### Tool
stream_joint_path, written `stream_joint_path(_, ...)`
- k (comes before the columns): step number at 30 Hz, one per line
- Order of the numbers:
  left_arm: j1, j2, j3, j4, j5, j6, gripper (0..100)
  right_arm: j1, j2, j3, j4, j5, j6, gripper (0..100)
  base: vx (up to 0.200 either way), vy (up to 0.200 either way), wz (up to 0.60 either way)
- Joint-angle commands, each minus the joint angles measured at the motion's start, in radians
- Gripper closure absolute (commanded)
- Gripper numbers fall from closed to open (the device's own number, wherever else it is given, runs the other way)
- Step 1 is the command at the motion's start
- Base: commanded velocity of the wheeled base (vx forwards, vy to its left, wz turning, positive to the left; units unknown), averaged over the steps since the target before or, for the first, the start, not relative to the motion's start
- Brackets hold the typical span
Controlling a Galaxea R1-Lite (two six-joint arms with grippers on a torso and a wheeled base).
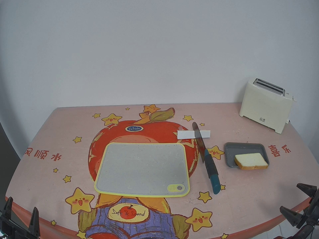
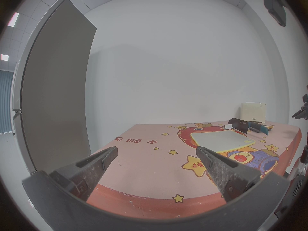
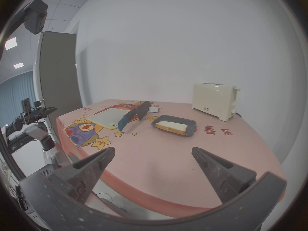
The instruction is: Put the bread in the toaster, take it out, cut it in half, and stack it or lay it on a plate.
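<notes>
Standing by the pink, cartoon-printed table (image 1: 66, 143), I see the slice of bread (image 1: 251, 161) lying flat in a shallow grey tray (image 1: 232, 148) on the robot's right side of the tabletop. It sits toward the tray's near right part, its pale face up and the brown crust showing along the near edge. Farther back, at the table's far right corner and well apart from the tray, the cream toaster (image 1: 265, 105) stands upright with its slots facing up.

A grey cutting board (image 1: 143, 170) with a yellow-green rim lies flat in the middle of the table, over the big red apple print. Between the board and the tray rests the knife (image 1: 207, 160): its teal handle points toward the near edge and touches the table, while the dark blade is propped up on a small white block (image 1: 184, 134) beyond it, so the knife lies at a tilt.

The left gripper (image 1: 21, 209) hangs at the near left corner, off the table's edge, its fingers spread wide and holding nothing. The right gripper (image 1: 290, 198) hangs at the near right corner, just outside the rim and nearer the tray, its fingers likewise parted and empty.
</notes>
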Motion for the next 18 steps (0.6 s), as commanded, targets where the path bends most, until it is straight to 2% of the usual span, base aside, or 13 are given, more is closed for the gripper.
stream_joint_path(1,0.000,-0.009,0.018,0.000,0.000,0.000,0,0.049,0.076,0.019,0.002,0.013,0.011,0,0.000,0.000,0.00)
stream_joint_path(3,0.000,-0.009,0.018,0.000,0.000,0.001,0,0.052,0.085,0.028,-0.004,0.013,0.026,0,0.000,0.000,0.00)
stream_joint_path(4,0.000,-0.009,0.018,0.000,0.000,0.000,0,0.055,0.114,0.030,-0.007,0.024,0.096,0,0.000,0.000,0.00)
stream_joint_path(5,0.000,-0.009,0.018,0.000,0.000,0.000,0,0.056,0.122,0.030,-0.012,0.036,0.129,0,0.000,0.000,0.00)
stream_joint_path(7,0.000,-0.009,0.018,0.000,0.000,0.000,0,0.069,0.128,0.017,-0.013,0.091,0.214,0,0.000,0.000,0.00)
stream_joint_path(8,0.000,-0.009,0.018,0.000,0.000,0.000,0,0.075,0.131,0.002,-0.016,0.134,0.266,0,0.000,0.000,0.00)
stream_joint_path(11,0.000,-0.009,0.018,0.000,0.000,0.000,0,0.086,0.170,-0.084,-0.010,0.241,0.402,0,0.000,0.000,0.00)
stream_joint_path(12,0.000,-0.009,0.018,0.000,0.001,0.000,0,0.087,0.188,-0.104,-0.010,0.263,0.433,0,0.000,0.000,0.00)
stream_joint_path(14,0.000,-0.009,0.018,0.000,0.000,0.000,0,0.092,0.223,-0.118,-0.018,0.280,0.462,0,0.000,0.000,0.00)
stream_joint_path(16,0.000,-0.009,0.018,0.000,0.001,0.000,0,0.107,0.246,-0.102,-0.016,0.281,0.470,0,0.000,0.000,0.00)
stream_joint_path(18,0.000,-0.009,0.018,0.000,0.000,0.000,0,0.118,0.260,-0.078,-0.019,0.283,0.497,0,0.000,0.000,0.00)
